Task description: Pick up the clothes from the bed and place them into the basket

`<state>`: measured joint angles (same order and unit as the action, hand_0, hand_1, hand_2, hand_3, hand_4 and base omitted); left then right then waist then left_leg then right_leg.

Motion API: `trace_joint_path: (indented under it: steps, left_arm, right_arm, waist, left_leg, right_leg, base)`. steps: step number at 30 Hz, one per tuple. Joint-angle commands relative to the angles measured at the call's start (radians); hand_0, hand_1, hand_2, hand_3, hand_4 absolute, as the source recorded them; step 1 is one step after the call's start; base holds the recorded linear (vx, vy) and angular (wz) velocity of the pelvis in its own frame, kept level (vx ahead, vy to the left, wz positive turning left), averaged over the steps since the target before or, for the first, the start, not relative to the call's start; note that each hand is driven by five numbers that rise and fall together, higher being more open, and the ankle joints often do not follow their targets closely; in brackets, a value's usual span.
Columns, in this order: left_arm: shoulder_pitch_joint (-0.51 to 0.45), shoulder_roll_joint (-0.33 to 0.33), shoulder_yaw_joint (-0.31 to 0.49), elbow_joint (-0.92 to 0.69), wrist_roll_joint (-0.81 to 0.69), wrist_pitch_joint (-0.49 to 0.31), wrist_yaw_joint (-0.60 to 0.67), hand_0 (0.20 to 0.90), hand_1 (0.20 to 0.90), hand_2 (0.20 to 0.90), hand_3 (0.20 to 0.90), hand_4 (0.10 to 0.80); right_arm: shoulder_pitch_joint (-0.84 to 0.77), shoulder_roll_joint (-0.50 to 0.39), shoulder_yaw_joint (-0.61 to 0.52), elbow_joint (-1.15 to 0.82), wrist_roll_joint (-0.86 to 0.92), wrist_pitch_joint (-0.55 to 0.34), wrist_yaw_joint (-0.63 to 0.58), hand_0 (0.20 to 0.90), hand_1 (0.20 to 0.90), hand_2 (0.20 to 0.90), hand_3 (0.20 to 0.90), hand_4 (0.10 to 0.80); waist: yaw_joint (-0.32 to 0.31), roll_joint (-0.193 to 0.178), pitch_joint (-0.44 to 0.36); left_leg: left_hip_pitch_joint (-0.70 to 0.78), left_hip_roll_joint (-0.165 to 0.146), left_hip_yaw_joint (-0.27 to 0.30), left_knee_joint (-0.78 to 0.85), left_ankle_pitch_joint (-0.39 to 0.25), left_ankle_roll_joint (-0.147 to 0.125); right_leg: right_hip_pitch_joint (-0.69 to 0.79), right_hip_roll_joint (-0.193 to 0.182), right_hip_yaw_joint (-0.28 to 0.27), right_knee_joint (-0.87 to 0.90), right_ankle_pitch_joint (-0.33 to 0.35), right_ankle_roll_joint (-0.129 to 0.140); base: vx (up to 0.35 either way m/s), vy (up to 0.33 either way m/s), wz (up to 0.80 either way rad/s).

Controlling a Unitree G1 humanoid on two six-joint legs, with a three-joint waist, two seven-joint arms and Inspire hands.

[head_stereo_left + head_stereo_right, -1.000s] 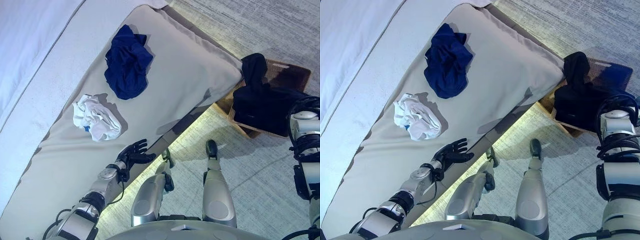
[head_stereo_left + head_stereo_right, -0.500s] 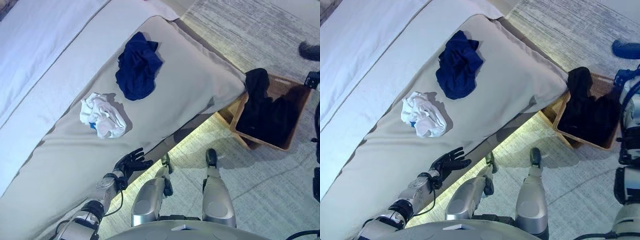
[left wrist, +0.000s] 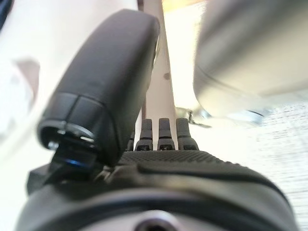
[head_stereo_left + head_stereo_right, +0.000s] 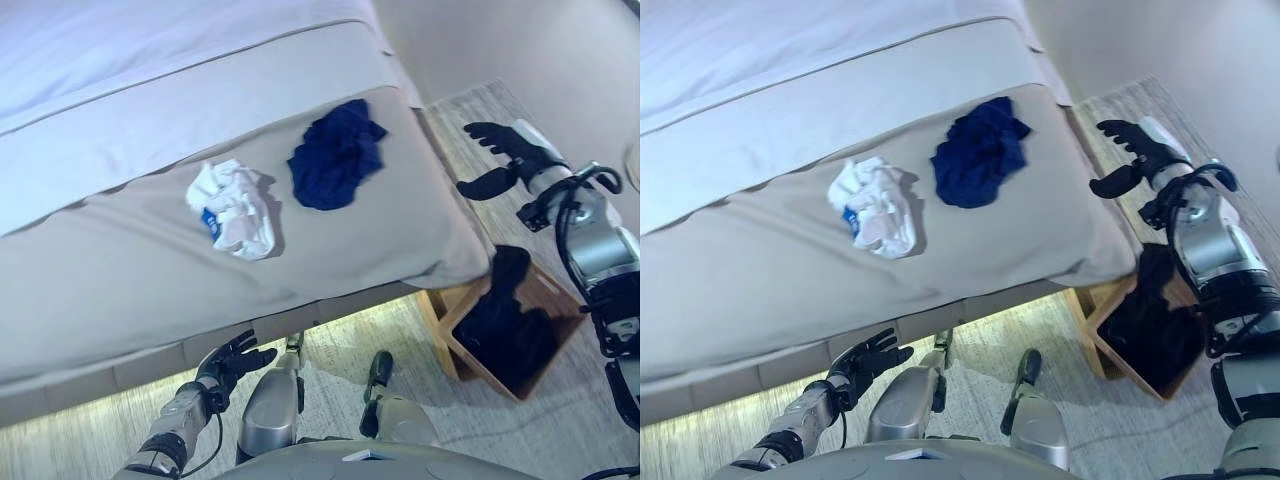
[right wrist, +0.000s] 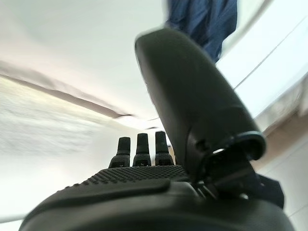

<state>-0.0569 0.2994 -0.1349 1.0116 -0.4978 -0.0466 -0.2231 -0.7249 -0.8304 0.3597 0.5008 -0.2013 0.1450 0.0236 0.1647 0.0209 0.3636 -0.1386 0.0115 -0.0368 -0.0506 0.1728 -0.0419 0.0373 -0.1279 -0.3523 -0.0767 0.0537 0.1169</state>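
Note:
A dark blue garment and a crumpled white garment lie on the beige bed cover. The blue garment also shows in the right wrist view. A brown basket stands on the floor by the bed's right corner, with black clothes in it and over its rim. My right hand is open and empty, raised to the right of the bed's corner, above the basket. My left hand is open and empty, low in front of the bed's near edge.
White bedding covers the far part of the bed. A pale wall rises at the far right. A grey carpet lies in front of the bed, around the basket.
The whole picture has shifted, so the camera has turned. My right arm has swung up, its hand now in the air right of the bed's corner. My left hand has moved sideways, still low by the bed's near edge.

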Motion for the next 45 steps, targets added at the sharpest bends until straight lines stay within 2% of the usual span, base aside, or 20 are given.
trace_joint_path:
  steps: [1, 3, 5, 6, 10, 12, 14, 19, 23, 24, 25, 26, 30, 31, 33, 34, 35, 36, 40, 45]
  left_arm:
    - [-0.013, 0.097, -0.069, 0.021, -0.007, -0.015, -0.004, 0.900, 0.900, 0.900, 0.900, 0.800]
    - [-0.035, 0.110, -0.079, 0.021, -0.033, -0.005, 0.004, 0.900, 0.900, 0.900, 0.900, 0.800]
    - [-0.046, 0.123, -0.084, 0.018, -0.055, 0.001, 0.003, 0.900, 0.900, 0.900, 0.900, 0.800]
    - [-0.048, 0.125, -0.083, 0.015, -0.060, 0.002, 0.002, 0.900, 0.900, 0.900, 0.900, 0.800]
    - [-0.051, 0.139, -0.072, -0.009, -0.102, -0.001, -0.003, 0.900, 0.900, 0.900, 0.900, 0.800]
    - [-0.045, 0.142, -0.064, -0.017, -0.107, -0.010, -0.012, 0.900, 0.900, 0.900, 0.900, 0.800]
    - [-0.037, 0.146, -0.056, -0.030, -0.111, -0.016, -0.027, 0.900, 0.900, 0.900, 0.900, 0.800]
    - [-0.030, 0.137, -0.066, -0.087, -0.101, -0.034, -0.034, 0.900, 0.900, 0.900, 0.900, 0.800]
    - [-0.040, 0.146, -0.082, -0.127, -0.096, -0.027, -0.028, 0.900, 0.900, 0.900, 0.900, 0.800]
    - [-0.043, 0.151, -0.085, -0.133, -0.098, -0.023, -0.023, 0.900, 0.900, 0.900, 0.900, 0.800]
    - [-0.049, 0.156, -0.086, -0.139, -0.101, -0.013, -0.017, 0.900, 0.900, 0.900, 0.900, 0.800]
    - [-0.055, 0.162, -0.088, -0.140, -0.105, -0.006, -0.012, 0.900, 0.900, 0.900, 0.900, 0.800]
    - [-0.039, 0.174, -0.067, -0.115, -0.102, -0.024, -0.007, 0.900, 0.900, 0.900, 0.900, 0.800]
    - [-0.036, 0.175, -0.065, -0.111, -0.102, -0.028, -0.007, 0.900, 0.900, 0.900, 0.900, 0.800]
    - [0.001, 0.170, -0.045, -0.094, -0.097, -0.059, -0.002, 0.900, 0.900, 0.900, 0.900, 0.800]
    - [0.027, 0.154, -0.021, -0.080, -0.087, -0.071, 0.006, 0.900, 0.900, 0.900, 0.900, 0.800]
    - [0.036, 0.152, -0.016, -0.076, -0.082, -0.075, 0.007, 0.900, 0.900, 0.900, 0.900, 0.800]
    - [0.047, 0.141, -0.001, -0.064, -0.070, -0.078, 0.011, 0.900, 0.900, 0.900, 0.900, 0.800]
    - [0.088, 0.104, 0.049, -0.020, -0.011, -0.073, 0.004, 0.900, 0.900, 0.900, 0.900, 0.800]
    - [0.123, 0.059, 0.071, 0.001, 0.080, -0.049, 0.007, 0.900, 0.900, 0.900, 0.900, 0.800]
  right_arm:
    - [-0.263, 0.021, 0.083, 0.083, -0.208, -0.005, -0.263, 0.900, 0.900, 0.900, 0.900, 0.800]
    - [-0.363, 0.036, 0.151, 0.182, -0.287, 0.056, -0.331, 0.900, 0.900, 0.900, 0.900, 0.800]
    - [-0.435, 0.047, 0.209, 0.273, -0.310, 0.154, -0.309, 0.900, 0.900, 0.900, 0.900, 0.800]
    - [-0.454, 0.052, 0.225, 0.315, -0.308, 0.166, -0.303, 0.900, 0.900, 0.900, 0.900, 0.800]
    - [-0.525, 0.094, 0.300, 0.582, -0.344, 0.300, -0.136, 0.900, 0.900, 0.900, 0.900, 0.800]
    - [-0.529, 0.097, 0.328, 0.663, -0.361, 0.372, -0.006, 0.900, 0.900, 0.900, 0.900, 0.800]
    - [-0.519, 0.097, 0.315, 0.709, -0.305, 0.410, 0.037, 0.900, 0.900, 0.900, 0.900, 0.800]
    - [-0.494, 0.124, 0.265, 0.797, -0.357, 0.439, 0.130, 0.900, 0.900, 0.900, 0.900, 0.800]
    - [-0.502, 0.157, 0.273, 0.827, -0.374, 0.412, 0.260, 0.900, 0.900, 0.900, 0.900, 0.800]
    - [-0.500, 0.161, 0.279, 0.826, -0.353, 0.387, 0.238, 0.900, 0.900, 0.900, 0.900, 0.800]
    - [-0.503, 0.161, 0.282, 0.819, -0.297, 0.348, 0.166, 0.368, 0.368, 0.368, 0.280, 0.180]
    - [-0.519, 0.164, 0.283, 0.800, -0.209, 0.308, 0.055, 0.300, 0.300, 0.300, 0.200, 0.100]
    - [-0.578, 0.160, 0.244, 0.642, -0.041, 0.211, -0.283, 0.300, 0.300, 0.300, 0.200, 0.100]
    - [-0.581, 0.157, 0.239, 0.626, -0.035, 0.186, -0.323, 0.300, 0.300, 0.300, 0.200, 0.100]
    - [-0.584, 0.118, 0.205, 0.427, 0.003, 0.140, -0.517, 0.300, 0.300, 0.300, 0.200, 0.100]
    - [-0.560, 0.074, 0.145, 0.256, -0.011, 0.127, -0.585, 0.300, 0.300, 0.300, 0.200, 0.100]
    - [-0.537, 0.061, 0.116, 0.202, -0.010, 0.134, -0.600, 0.300, 0.300, 0.300, 0.200, 0.100]
    - [-0.496, 0.040, 0.054, 0.107, -0.031, 0.087, -0.668, 0.300, 0.300, 0.300, 0.200, 0.100]
    - [-0.253, -0.014, -0.212, -0.306, -0.140, 0.017, -0.785, 0.300, 0.300, 0.300, 0.200, 0.100]
    - [-0.054, -0.062, -0.370, -0.535, -0.222, -0.026, -0.889, 0.300, 0.300, 0.300, 0.200, 0.100]
  waist:
    - [0.098, -0.049, 0.008]
    - [0.142, -0.040, 0.034]
    - [0.178, -0.027, 0.056]
    - [0.189, -0.024, 0.062]
    - [0.263, -0.024, 0.096]
    - [0.293, -0.029, 0.111]
    - [0.310, -0.031, 0.122]
    - [0.347, -0.026, 0.155]
    - [0.363, -0.033, 0.156]
    - [0.363, -0.038, 0.156]
    - [0.361, -0.042, 0.156]
    - [0.359, -0.048, 0.156]
    - [0.333, -0.076, 0.156]
    - [0.331, -0.078, 0.156]
    - [0.297, -0.098, 0.144]
    - [0.260, -0.112, 0.125]
    - [0.254, -0.116, 0.119]
    - [0.229, -0.121, 0.102]
    - [0.133, -0.121, 0.023]
    - [0.052, -0.105, -0.087]
  left_leg:
    - [-0.046, -0.067, -0.004, 0.148, -0.197, 0.061]
    - [-0.069, -0.072, -0.036, 0.154, -0.210, 0.062]
    - [-0.106, -0.078, -0.063, 0.163, -0.198, 0.067]
    - [-0.117, -0.079, -0.070, 0.165, -0.193, 0.068]
    - [-0.179, -0.079, -0.111, 0.142, -0.155, 0.068]
    - [-0.204, -0.078, -0.127, 0.135, -0.143, 0.068]
    - [-0.233, -0.081, -0.137, 0.138, -0.134, 0.069]
    - [-0.293, -0.085, -0.158, 0.152, -0.116, 0.064]
    - [-0.308, -0.081, -0.174, 0.136, -0.104, 0.058]
    - [-0.303, -0.078, -0.175, 0.133, -0.106, 0.057]
    - [-0.298, -0.075, -0.177, 0.132, -0.109, 0.056]
    - [-0.288, -0.073, -0.179, 0.134, -0.114, 0.054]
    - [-0.243, -0.055, -0.167, 0.147, -0.147, 0.049]
    - [-0.237, -0.053, -0.166, 0.146, -0.149, 0.049]
    - [-0.195, -0.036, -0.145, 0.130, -0.161, 0.046]
    - [-0.161, -0.027, -0.127, 0.114, -0.171, 0.046]
    - [-0.147, -0.024, -0.119, 0.106, -0.174, 0.047]
    - [-0.121, -0.019, -0.104, 0.095, -0.182, 0.049]
    - [-0.045, -0.019, -0.043, 0.086, -0.193, 0.064]
    - [0.051, -0.016, 0.033, 0.057, -0.214, 0.065]
  right_leg:
    - [-0.122, -0.014, -0.035, 0.221, -0.101, -0.062]
    - [-0.134, -0.026, -0.046, 0.269, -0.132, -0.062]
    - [-0.160, -0.047, -0.066, 0.320, -0.143, -0.067]
    - [-0.169, -0.053, -0.074, 0.334, -0.146, -0.067]
    - [-0.202, -0.076, -0.138, 0.356, -0.149, -0.060]
    - [-0.214, -0.083, -0.169, 0.362, -0.149, -0.055]
    - [-0.231, -0.086, -0.186, 0.373, -0.154, -0.053]
    - [-0.262, -0.088, -0.219, 0.406, -0.171, -0.052]
    - [-0.271, -0.081, -0.239, 0.391, -0.161, -0.041]
    - [-0.265, -0.076, -0.240, 0.381, -0.158, -0.038]
    - [-0.259, -0.072, -0.239, 0.373, -0.154, -0.036]
    - [-0.254, -0.066, -0.231, 0.369, -0.151, -0.035]
    - [-0.225, -0.042, -0.192, 0.354, -0.145, -0.035]
    - [-0.222, -0.039, -0.188, 0.352, -0.144, -0.035]
    - [-0.199, -0.021, -0.154, 0.331, -0.140, -0.032]
    - [-0.182, -0.008, -0.124, 0.309, -0.140, -0.030]
    - [-0.175, -0.003, -0.112, 0.302, -0.140, -0.030]
    - [-0.162, 0.004, -0.089, 0.289, -0.142, -0.029]
    - [-0.115, 0.023, -0.026, 0.225, -0.122, -0.035]
    - [-0.051, 0.043, 0.031, 0.163, -0.120, -0.031]
  base:
    - [0.038, 0.107, 0.65]
    - [0.037, 0.087, 0.59]
    - [-0.009, 0.105, 0.51]
    - [-0.003, 0.090, 0.58]
    - [-0.007, 0.010, 0.54]
    - [-0.001, -0.039, 0.40]
    - [0.007, -0.032, 0.22]
    - [0.032, -0.075, 0.22]
    - [0.022, -0.114, 0.11]
    - [0.024, -0.116, 0.07]
    - [0.033, -0.100, 0.04]
    - [0.033, -0.094, 0.01]
    - [0.022, -0.080, -0.13]
    - [0.017, -0.055, -0.19]
    - [0.019, -0.053, -0.38]
    - [0.031, -0.029, -0.52]
    - [0.043, -0.004, -0.38]
    - [0.039, 0.003, -0.40]
    - [-0.016, 0.022, -0.40]
    - [0.070, -0.036, -0.59]
